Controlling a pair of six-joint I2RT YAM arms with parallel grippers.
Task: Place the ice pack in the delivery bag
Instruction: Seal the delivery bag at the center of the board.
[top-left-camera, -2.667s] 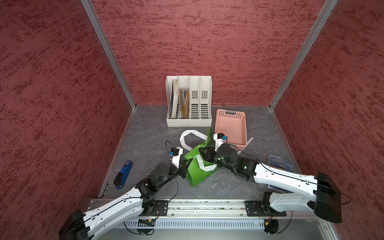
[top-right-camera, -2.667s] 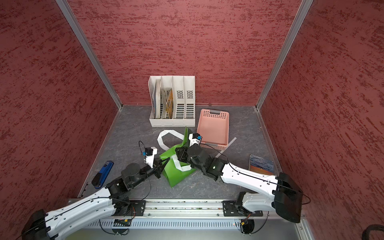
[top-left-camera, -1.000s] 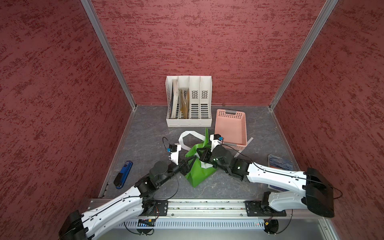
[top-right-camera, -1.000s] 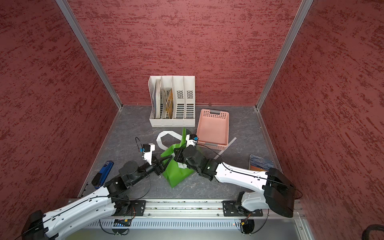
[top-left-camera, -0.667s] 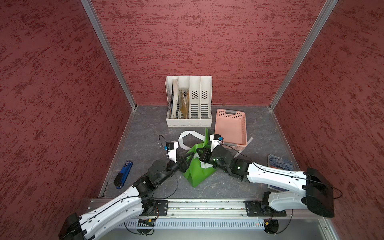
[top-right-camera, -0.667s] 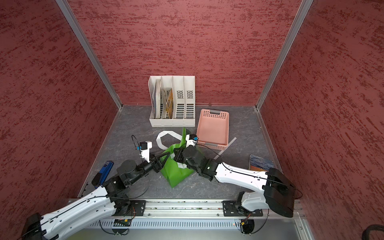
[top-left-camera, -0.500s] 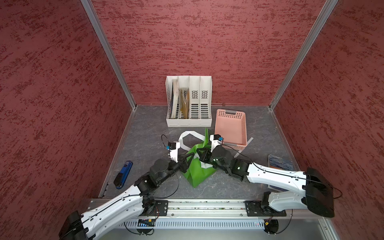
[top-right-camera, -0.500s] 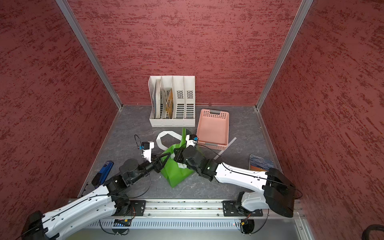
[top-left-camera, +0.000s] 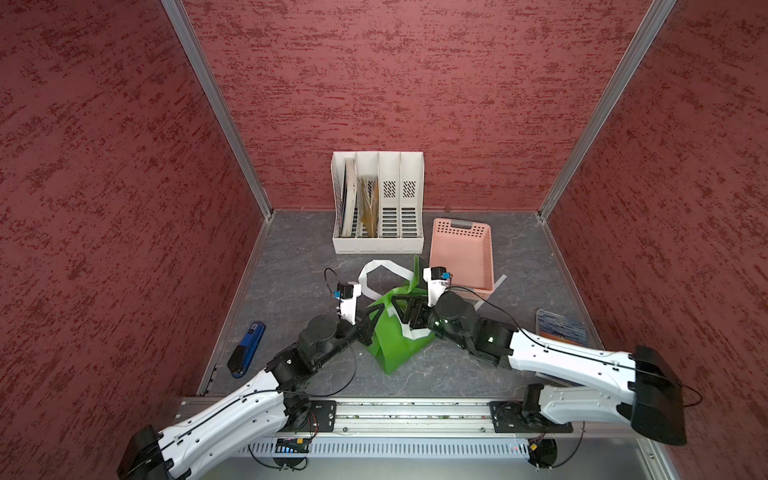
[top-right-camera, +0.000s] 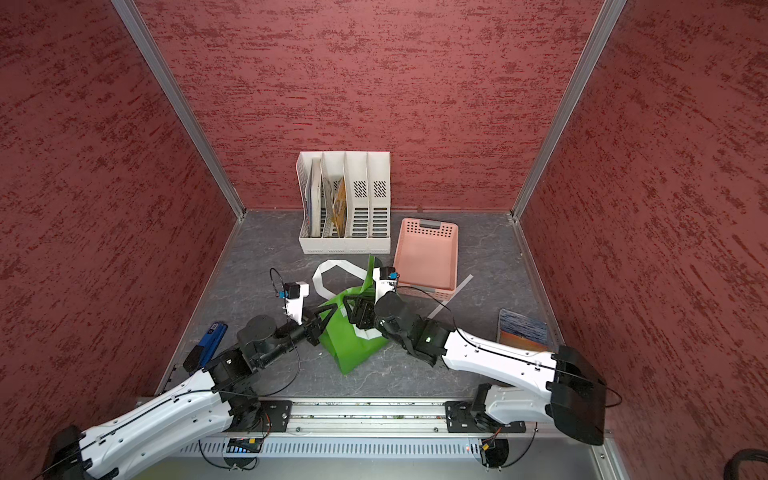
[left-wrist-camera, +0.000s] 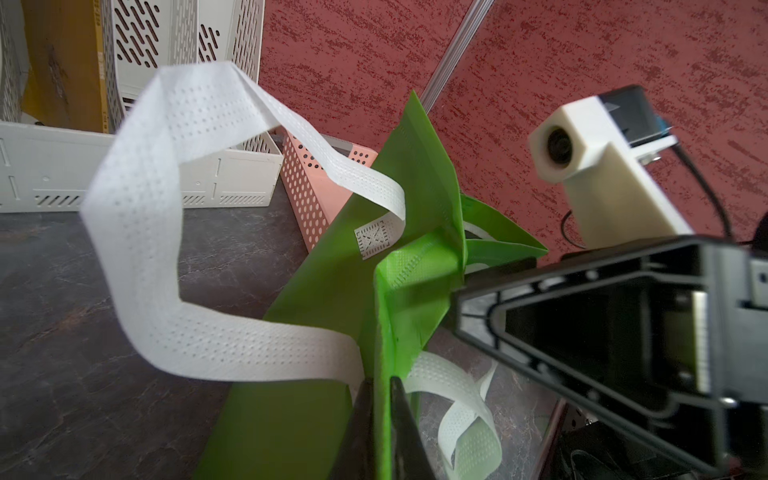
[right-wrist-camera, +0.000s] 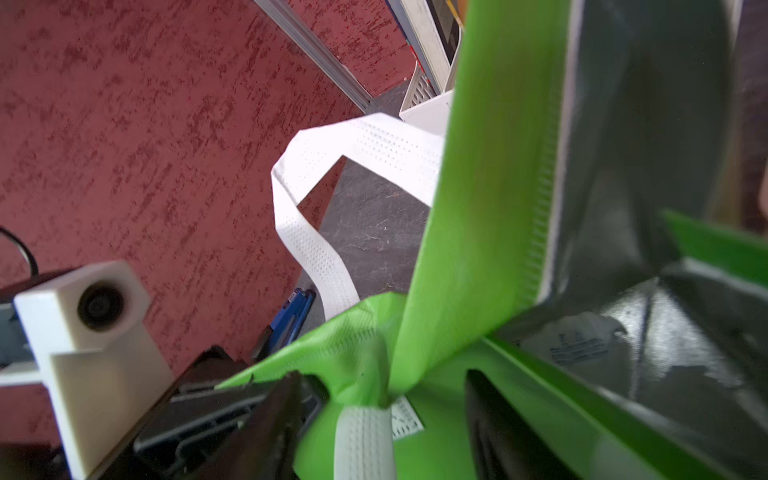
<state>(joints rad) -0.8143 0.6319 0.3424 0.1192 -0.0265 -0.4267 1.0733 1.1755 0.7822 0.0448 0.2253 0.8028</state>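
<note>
Far left on the tabletop (top-left-camera: 299, 257) there's a blue stapler (top-left-camera: 247, 349) by the wall, well apart from everything else. The left tool (left-wrist-camera: 380, 390) is clenched on the edge of the delivery bag (top-left-camera: 392, 340), green fabric pinched between its jaws. The bag sits mid-tabletop, crumpled and leaning, with one white strap handle (top-left-camera: 380, 266) looped out behind it. Down on the foil lining there's a whitish pouch with small blue print (right-wrist-camera: 582, 336), pretty sure that's the ice pack. The right tool (right-wrist-camera: 386, 382) is at the bag's mouth, jaws spread wide, gripping nothing. A pink basket (top-left-camera: 460, 224) is just beyond on the right.
</note>
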